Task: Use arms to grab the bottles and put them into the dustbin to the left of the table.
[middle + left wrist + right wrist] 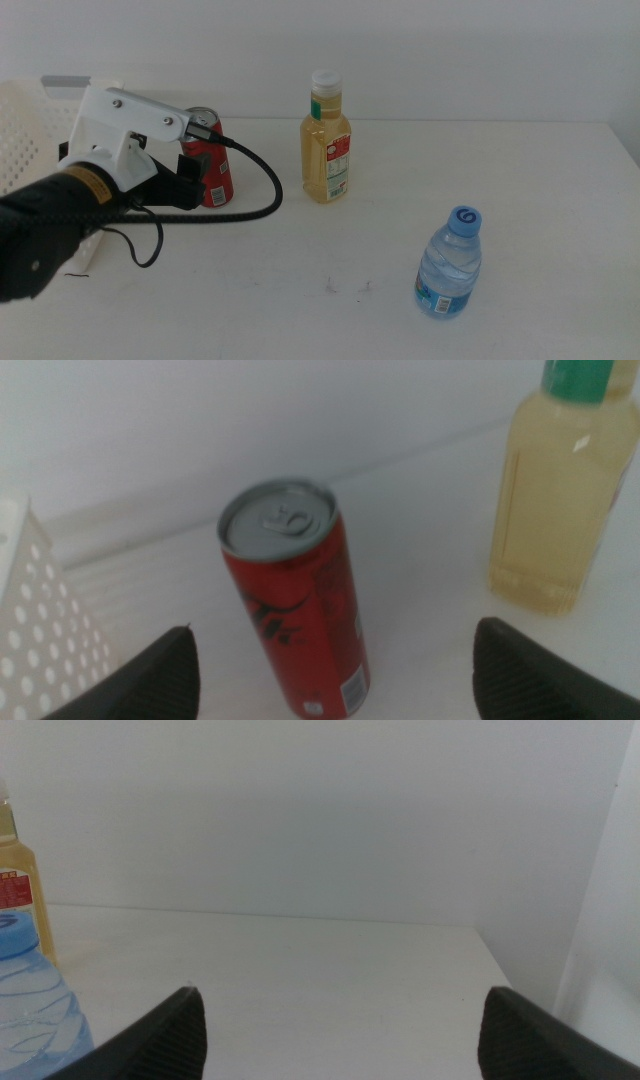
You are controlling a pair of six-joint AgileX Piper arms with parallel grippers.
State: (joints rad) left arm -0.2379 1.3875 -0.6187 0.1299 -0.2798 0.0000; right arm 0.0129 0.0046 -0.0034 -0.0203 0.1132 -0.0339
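L gripper (pixel 330 660) at left of frame, jaws spread wide, red can (pixel 210 160) between them, ungrasped. R gripper (pixel 340 1020) jaws spread, empty. Juice bottle (pixel 326 140) upper center.

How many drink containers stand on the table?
3: a red can at the left by the left gripper, a juice bottle at the middle back, a water bottle at the front right.

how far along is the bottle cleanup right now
Nothing is binned yet: the red can, juice bottle and water bottle all stand on the table. In hand: the left claw, open, is lined up on the can beside the dustbin. The right claw waits, open.
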